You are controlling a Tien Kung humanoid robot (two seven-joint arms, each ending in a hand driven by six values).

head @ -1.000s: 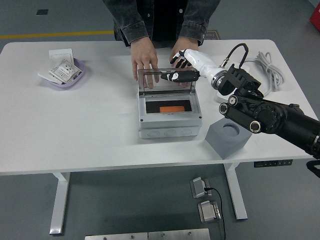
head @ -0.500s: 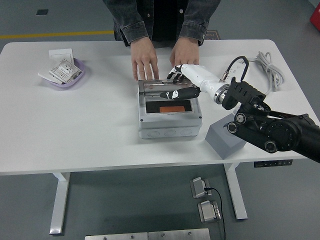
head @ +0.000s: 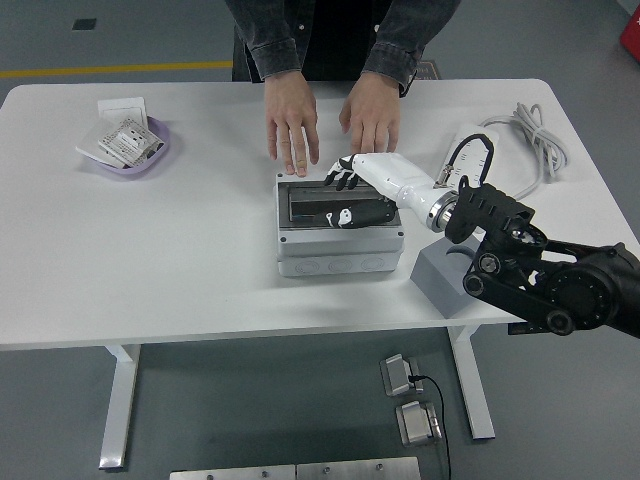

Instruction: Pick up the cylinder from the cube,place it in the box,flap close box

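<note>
The grey box (head: pixel 340 240) stands at the table's middle with its dark see-through flap (head: pixel 315 203) lying down flat over the opening. My right hand (head: pixel 352 196) rests on top of the flap, its fingers (head: pixel 340 178) bent, holding nothing. The cylinder is hidden under the flap. The grey cube (head: pixel 446 276) sits right of the box, partly behind my right arm (head: pixel 545 280). A person's two hands (head: pixel 292 118) lie flat on the table just behind the box. My left arm does not show.
A lilac bowl (head: pixel 150 158) with paper packets stands at the far left, beside a white card (head: pixel 121 106). A coiled white cable (head: pixel 530 135) lies at the far right. The table's near edge (head: pixel 250 335) runs below the box.
My right hand has pushed the flap from upright down onto the box, covering the orange item inside. The arm has dropped lower over the cube. The person's hands stayed about where they were.
</note>
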